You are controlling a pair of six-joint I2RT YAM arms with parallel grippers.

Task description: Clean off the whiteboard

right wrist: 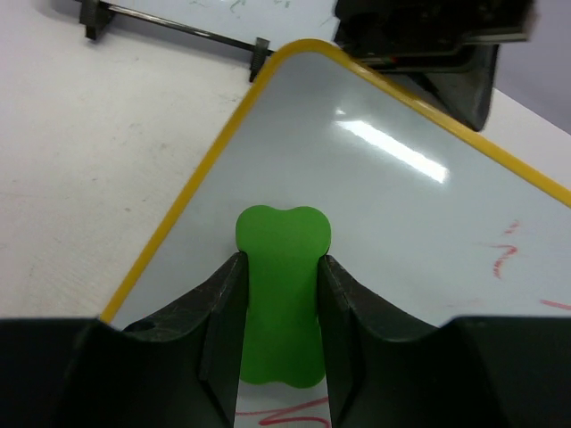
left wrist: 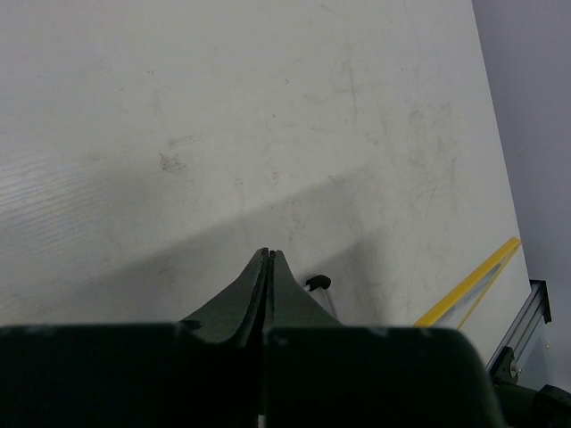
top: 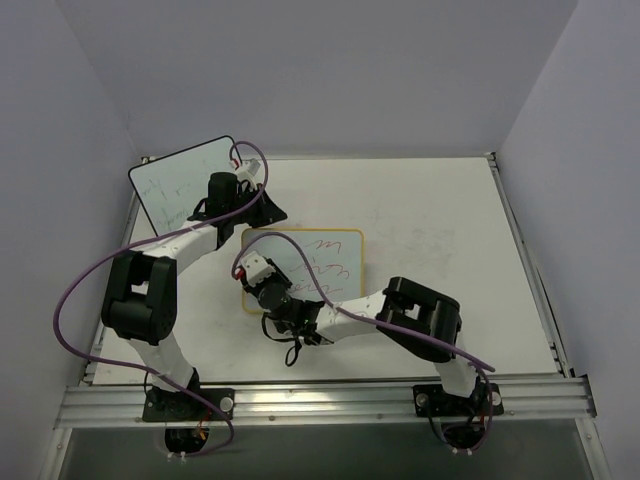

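Pale lavender walls (top: 320, 70) close in on three sides of the scuffed white tabletop (top: 430, 230) that your two arms share.

From above, you see the small, round-cornered yellow-framed whiteboard (top: 335, 250) lying flat near the middle of the table, just ahead of the arm bases. Red scribbled lines (top: 335, 268) cross its centre. Behind it, at the far left, a larger black-framed whiteboard (top: 185, 180) with faint green marks stands tilted. This view hides both sets of fingertips under the wrists, so it cannot tell you how either claw stands.

Your right wrist camera settles that. The right gripper (right wrist: 278, 259) is clamped on a green bone-shaped eraser (right wrist: 281, 267), its two dark fingers (right wrist: 234, 294) pressing the eraser's waist. The eraser sits over the yellow-framed whiteboard (right wrist: 401, 205), close to the board's left frame edge and short of its rounded far corner. The white surface around the eraser is clean and glossy. Red strokes (right wrist: 504, 259) show further right, with another at the bottom edge. Beyond the corner, you can see the black clip feet (right wrist: 259, 53) of the black-framed whiteboard (right wrist: 205, 11).

Your left wrist camera shows the left gripper (left wrist: 268, 257) with its fingers pressed together on nothing, hanging over bare, smudged tabletop (left wrist: 268, 107). A strip of yellow frame (left wrist: 468, 285) shows at the lower right. In the overhead view, the left gripper (top: 270, 212) sits just beyond the far left corner of the yellow-framed board, and the right gripper (top: 262, 288) is over that board's left part.
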